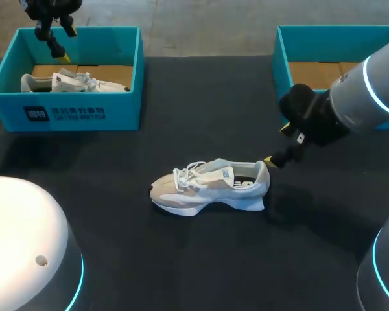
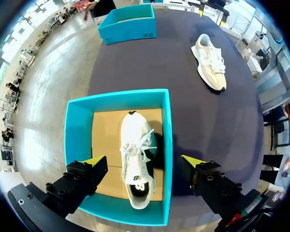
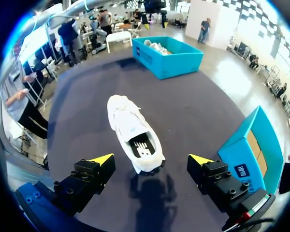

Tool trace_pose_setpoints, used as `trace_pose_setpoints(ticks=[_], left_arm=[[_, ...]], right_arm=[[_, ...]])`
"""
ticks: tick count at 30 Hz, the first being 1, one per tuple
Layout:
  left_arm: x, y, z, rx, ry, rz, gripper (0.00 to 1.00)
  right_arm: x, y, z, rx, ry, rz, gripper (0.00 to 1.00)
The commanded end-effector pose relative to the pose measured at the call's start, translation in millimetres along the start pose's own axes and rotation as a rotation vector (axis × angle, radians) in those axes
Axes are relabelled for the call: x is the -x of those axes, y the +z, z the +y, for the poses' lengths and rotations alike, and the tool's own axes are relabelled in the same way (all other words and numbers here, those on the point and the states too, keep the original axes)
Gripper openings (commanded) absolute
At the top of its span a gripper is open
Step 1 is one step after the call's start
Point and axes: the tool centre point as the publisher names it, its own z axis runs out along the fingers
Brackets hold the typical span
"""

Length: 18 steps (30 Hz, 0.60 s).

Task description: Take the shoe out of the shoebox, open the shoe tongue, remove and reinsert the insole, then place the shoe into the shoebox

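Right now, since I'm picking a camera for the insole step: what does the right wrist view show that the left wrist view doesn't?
Only right wrist: the open right gripper with the table shoe just ahead, heel nearest, its inside visible. Only left wrist: the open left gripper above the boxed shoe, seen from straight overhead. Both: the left shoebox, the right shoebox and both shoes.

Head camera high behind, looking down on the bench [image 1: 201,97], left wrist camera directly above a shoebox [image 2: 166,145], right wrist camera close behind the loose shoe [image 3: 133,130], which all views share
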Motion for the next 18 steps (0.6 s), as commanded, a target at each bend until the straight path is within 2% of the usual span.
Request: trace_pose_setpoints(ticks=[1, 2, 3, 5, 8, 15, 18], left_arm=[[-0.6, 0.5, 0.4, 0.0, 0.001, -0.002, 1.0], [-0.6, 0.5, 0.4, 0.0, 0.001, -0.002, 1.0], [-0.6, 0.5, 0.4, 0.0, 0.001, -0.002, 1.0], [-0.6, 0.5, 0.4, 0.0, 0.001, -0.002, 1.0], [-0.6, 0.5, 0.4, 0.0, 0.001, -0.002, 1.0], [-0.6, 0.5, 0.4, 0.0, 0.001, -0.002, 1.0], [-0.6, 0.5, 0.4, 0.0, 0.001, -0.002, 1.0]], right_arm=[[1.0, -4.3, -11.7, 0.042, -0.007, 0.003, 1.0], [2.3, -4.4, -14.0, 0.042, -0.007, 0.003, 1.0], [4.5, -5.8, -20.5, 0.093, -0.014, 0.022, 1.0], [6.4, -7.3, -25.6, 0.106, -0.032, 0.025, 1.0], [9.4, -8.8, -33.1, 0.176, -0.05, 0.035, 1.0], [19.4, -4.8, -66.3, 0.19, -0.086, 0.068, 1.0], [25.1, -4.6, -79.9, 0.23, -0.07, 0.082, 1.0]])
